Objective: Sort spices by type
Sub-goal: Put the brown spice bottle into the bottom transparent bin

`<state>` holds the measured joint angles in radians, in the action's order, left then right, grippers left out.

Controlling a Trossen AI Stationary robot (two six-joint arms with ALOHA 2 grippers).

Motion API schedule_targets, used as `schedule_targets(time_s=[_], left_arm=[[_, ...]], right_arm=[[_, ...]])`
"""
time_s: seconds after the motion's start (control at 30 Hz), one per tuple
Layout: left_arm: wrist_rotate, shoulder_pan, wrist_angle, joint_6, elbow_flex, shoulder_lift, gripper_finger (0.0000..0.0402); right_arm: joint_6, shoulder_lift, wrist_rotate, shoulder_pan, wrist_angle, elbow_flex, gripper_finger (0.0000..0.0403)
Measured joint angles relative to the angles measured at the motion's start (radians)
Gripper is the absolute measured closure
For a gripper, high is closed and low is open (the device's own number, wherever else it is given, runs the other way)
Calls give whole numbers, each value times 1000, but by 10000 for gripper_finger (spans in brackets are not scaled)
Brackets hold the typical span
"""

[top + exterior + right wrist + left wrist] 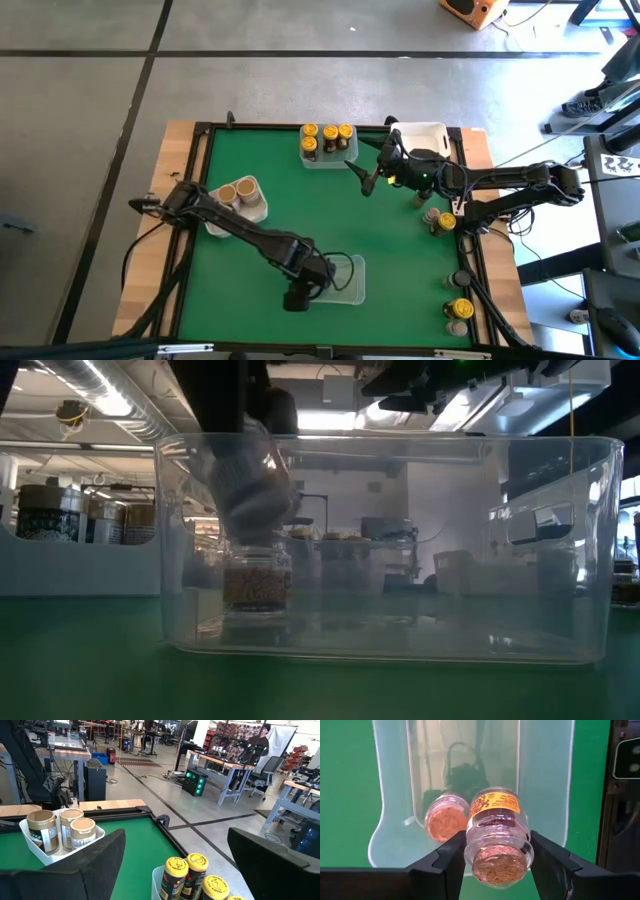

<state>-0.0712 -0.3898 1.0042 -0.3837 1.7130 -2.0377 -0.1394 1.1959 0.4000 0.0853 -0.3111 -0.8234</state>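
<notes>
Holding a pink-lidded jar [496, 834] between its fingers, the left gripper [302, 297] is hanging over the clear tub [356, 290] near the table's front edge. Yellow jars [328, 138] and tan jars [236, 192] are already sitting grouped in tubs. Several jars [456, 312] are waiting along the right edge. The right gripper [372, 176] is hovering wide open, empty, beside the yellow group.

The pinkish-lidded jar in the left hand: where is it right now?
The pinkish-lidded jar is gripped by the left hand over the clear tub at the table's near edge, in the high view.
</notes>
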Motion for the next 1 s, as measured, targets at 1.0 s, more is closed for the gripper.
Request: schedule_targets(time_s=[1.0], left_arm=[[3, 59, 48, 81, -120, -10, 155]], right_arm=[[0, 0, 0, 0, 0, 0, 52]])
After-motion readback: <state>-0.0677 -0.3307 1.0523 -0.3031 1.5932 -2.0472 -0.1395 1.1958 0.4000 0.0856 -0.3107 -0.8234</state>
